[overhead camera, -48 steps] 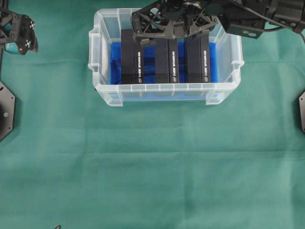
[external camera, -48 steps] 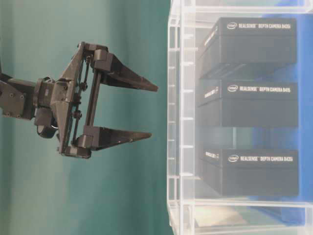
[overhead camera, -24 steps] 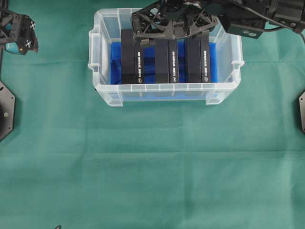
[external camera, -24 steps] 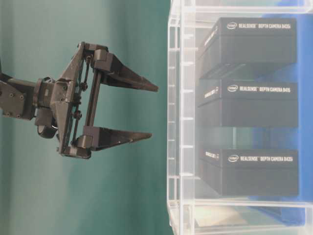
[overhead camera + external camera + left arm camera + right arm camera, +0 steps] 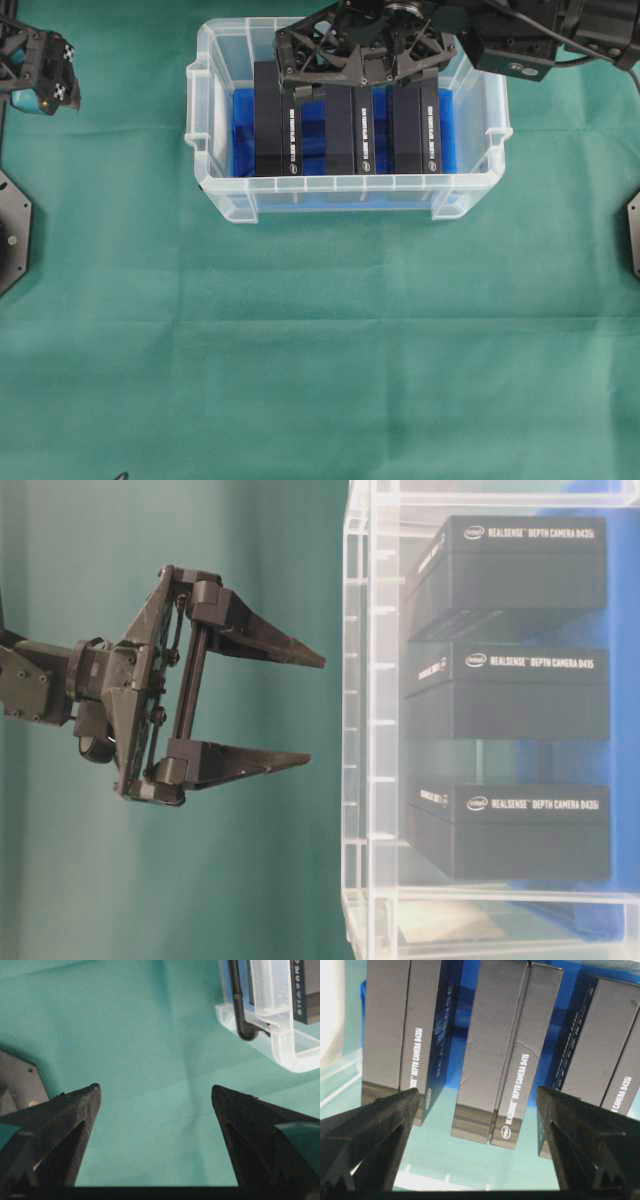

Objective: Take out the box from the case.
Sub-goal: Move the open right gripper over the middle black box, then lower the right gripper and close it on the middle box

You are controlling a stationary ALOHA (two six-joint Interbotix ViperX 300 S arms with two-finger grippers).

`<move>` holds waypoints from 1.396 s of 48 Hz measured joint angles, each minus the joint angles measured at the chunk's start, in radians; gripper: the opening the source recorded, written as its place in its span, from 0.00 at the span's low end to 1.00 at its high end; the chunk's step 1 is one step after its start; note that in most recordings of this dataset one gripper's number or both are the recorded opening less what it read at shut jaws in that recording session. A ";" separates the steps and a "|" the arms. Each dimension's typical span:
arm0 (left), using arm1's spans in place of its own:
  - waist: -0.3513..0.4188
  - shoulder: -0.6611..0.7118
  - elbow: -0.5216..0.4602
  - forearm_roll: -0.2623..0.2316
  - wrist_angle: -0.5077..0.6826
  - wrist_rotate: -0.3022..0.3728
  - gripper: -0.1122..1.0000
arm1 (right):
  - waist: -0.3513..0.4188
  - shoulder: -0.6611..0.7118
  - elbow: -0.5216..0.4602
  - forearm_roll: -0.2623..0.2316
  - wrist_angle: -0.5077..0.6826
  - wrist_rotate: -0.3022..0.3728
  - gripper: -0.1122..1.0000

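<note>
My right gripper (image 5: 475, 1105) hangs spread wide over the middle box (image 5: 507, 1055) in the case (image 5: 350, 190). My left gripper (image 5: 155, 1105) is spread too, at the frame's upper left, above the bench (image 5: 320, 350).

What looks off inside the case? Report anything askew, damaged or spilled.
Nothing stands out. Three black boxes stand side by side in the case, roughly parallel, with uneven gaps between them. The middle box shows only faint surface creases. No spill is visible. The open right hand hovers over it.
</note>
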 measured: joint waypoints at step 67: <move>0.000 0.003 0.012 0.002 0.000 0.000 0.93 | -0.020 0.054 0.166 -0.003 -0.158 -0.008 0.94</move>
